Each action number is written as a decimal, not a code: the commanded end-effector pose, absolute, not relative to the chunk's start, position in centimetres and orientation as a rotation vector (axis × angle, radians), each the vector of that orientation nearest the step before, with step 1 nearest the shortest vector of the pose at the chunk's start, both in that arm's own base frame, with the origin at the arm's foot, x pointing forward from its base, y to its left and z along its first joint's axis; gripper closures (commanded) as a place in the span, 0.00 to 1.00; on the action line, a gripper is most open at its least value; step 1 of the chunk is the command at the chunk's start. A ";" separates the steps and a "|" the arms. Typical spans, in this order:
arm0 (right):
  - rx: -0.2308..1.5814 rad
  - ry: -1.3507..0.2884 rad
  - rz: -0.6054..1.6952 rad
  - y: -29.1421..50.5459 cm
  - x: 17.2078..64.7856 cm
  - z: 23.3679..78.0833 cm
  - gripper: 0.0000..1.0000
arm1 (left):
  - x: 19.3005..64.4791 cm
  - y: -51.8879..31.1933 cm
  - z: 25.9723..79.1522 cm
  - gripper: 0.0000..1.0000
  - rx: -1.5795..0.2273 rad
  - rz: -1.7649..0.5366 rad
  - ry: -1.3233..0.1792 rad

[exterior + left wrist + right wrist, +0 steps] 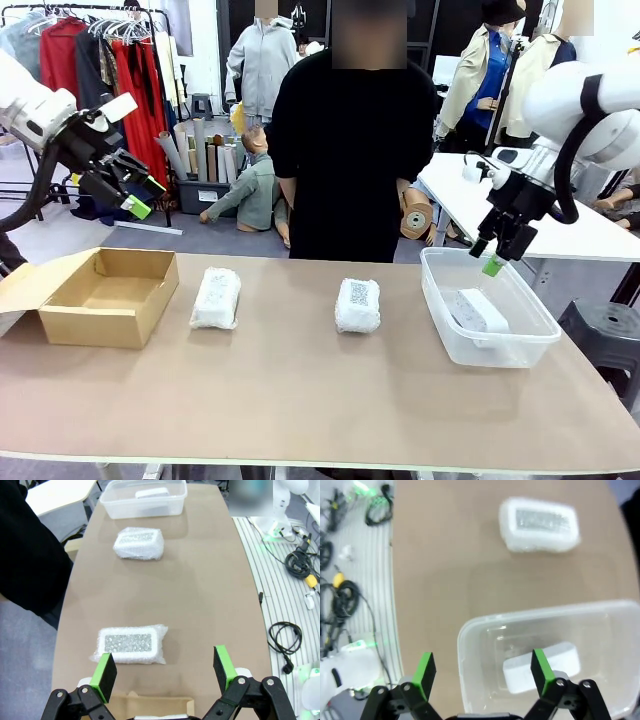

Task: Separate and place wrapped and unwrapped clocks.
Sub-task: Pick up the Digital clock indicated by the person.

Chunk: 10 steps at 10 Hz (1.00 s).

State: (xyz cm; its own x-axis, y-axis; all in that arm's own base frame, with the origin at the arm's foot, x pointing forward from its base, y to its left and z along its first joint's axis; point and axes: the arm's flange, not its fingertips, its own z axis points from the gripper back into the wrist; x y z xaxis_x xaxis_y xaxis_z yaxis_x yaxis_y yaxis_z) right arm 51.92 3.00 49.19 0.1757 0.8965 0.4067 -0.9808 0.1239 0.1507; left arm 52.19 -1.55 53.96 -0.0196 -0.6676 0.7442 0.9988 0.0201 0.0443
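Counter (pixel 300 400) carries two wrapped clocks. Left tool (pixel 148 197) and right tool (pixel 487 257) gape empty; the left should straddle the nearer wrapped clock (pixel 216 297) squarely.

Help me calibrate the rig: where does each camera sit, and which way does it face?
Front: between the arms, facing across the table at the person; left claw and right claw both show, open.
Left wrist: looks along the table toward the tub; own claw at bottom.
Right wrist: looks down into the tub at the bare clock; own claw at bottom.
Shared: both wrist views catch the wrapped clock nearest the tub.
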 end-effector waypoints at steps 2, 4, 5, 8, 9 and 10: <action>0.490 -0.397 1.471 2.6 50.1 50.2 0.00 | 52.2 -1.5 54.1 0.00 -0.615 -1.467 -0.701; 0.463 -0.346 1.455 3.0 51.2 50.8 0.00 | 52.2 -1.5 54.1 0.00 -0.615 -1.467 -0.701; 0.463 -0.346 1.455 3.0 51.2 50.8 0.00 | 52.2 -1.5 54.1 0.00 -0.615 -1.467 -0.701; 0.467 -0.347 1.451 2.9 50.9 50.6 0.00 | 52.2 -1.5 54.1 0.00 -0.615 -1.467 -0.701; 0.498 -0.496 1.397 2.9 51.9 49.9 0.00 | 52.2 -1.5 54.1 0.00 -0.615 -1.467 -0.701; 0.498 -0.627 1.372 2.9 52.4 49.9 0.00 | 52.2 -1.5 54.1 0.00 -0.615 -1.467 -0.701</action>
